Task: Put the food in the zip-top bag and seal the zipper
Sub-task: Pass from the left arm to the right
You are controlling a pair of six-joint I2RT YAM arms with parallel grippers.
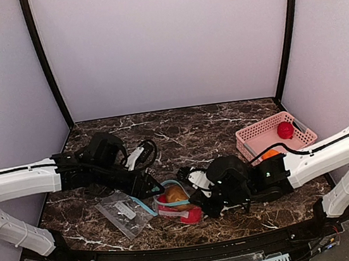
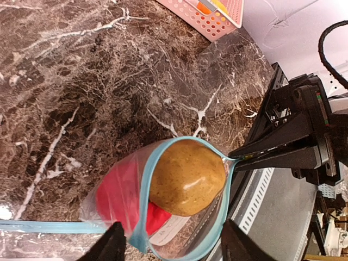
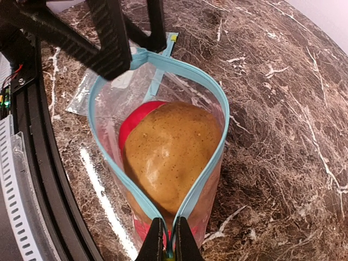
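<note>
Right wrist view: right gripper [image 3: 168,247] jaws pinch the zipper [image 3: 224,109] of the zip-top bag [image 3: 109,103] holding brown-tan food [image 3: 168,152]; left gripper [image 2: 174,244] jaws spread astride its other end.

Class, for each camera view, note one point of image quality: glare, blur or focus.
Top external: light even, zip-top bag small, detail lost. Left wrist: fingers at the bottom edge blurred, red fruit hazy through plastic, highlight on the brown fruit. Right wrist: that fruit's speckles and the teal zipper sharp.

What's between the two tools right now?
The open mouth of the clear teal-zippered plastic bag, filled by a brown-tan round fruit with a red piece under it; clearest in right wrist view.
</note>
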